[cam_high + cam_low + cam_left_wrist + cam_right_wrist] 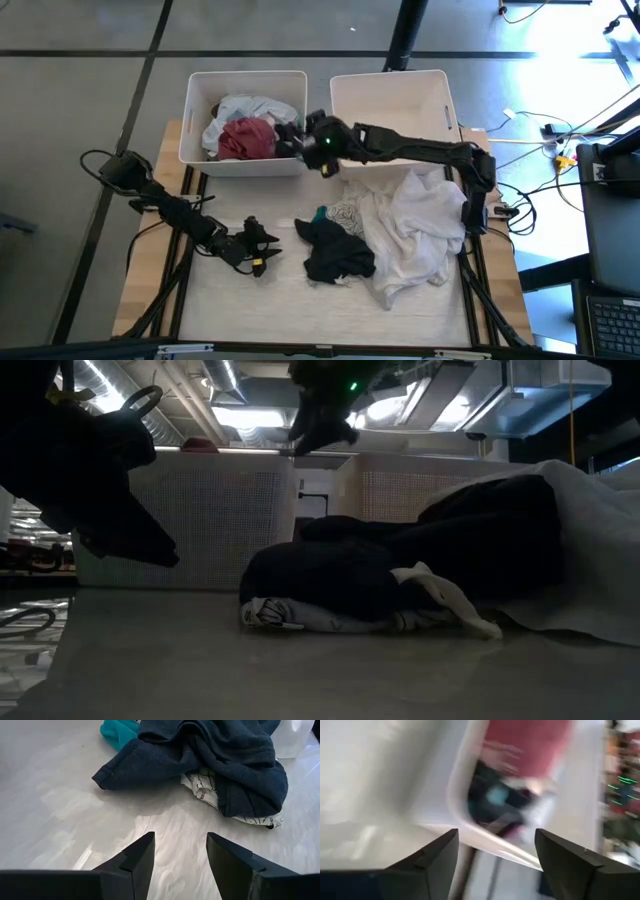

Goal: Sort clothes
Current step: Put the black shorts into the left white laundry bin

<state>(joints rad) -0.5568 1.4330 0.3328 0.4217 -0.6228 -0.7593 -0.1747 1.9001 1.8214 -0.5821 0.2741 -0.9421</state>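
A pile of clothes lies on the table right of centre: a dark grey garment (335, 255) on top of a black-patterned white one (202, 787), a bit of teal (117, 732), and a big white garment (415, 225). A maroon garment (247, 138) and a light grey one (255, 105) lie in the left white bin (200, 150). My left gripper (180, 850) is open and empty just above the table, pointing at the dark garment a little way off. My right gripper (292, 135) is open and empty above the left bin's near right corner (465, 820).
The right white bin (440, 95) stands beside the left one at the table's far edge. Bare tabletop (250, 300) lies near and left of the pile. Cables and a laptop (610, 300) are off the table's right side.
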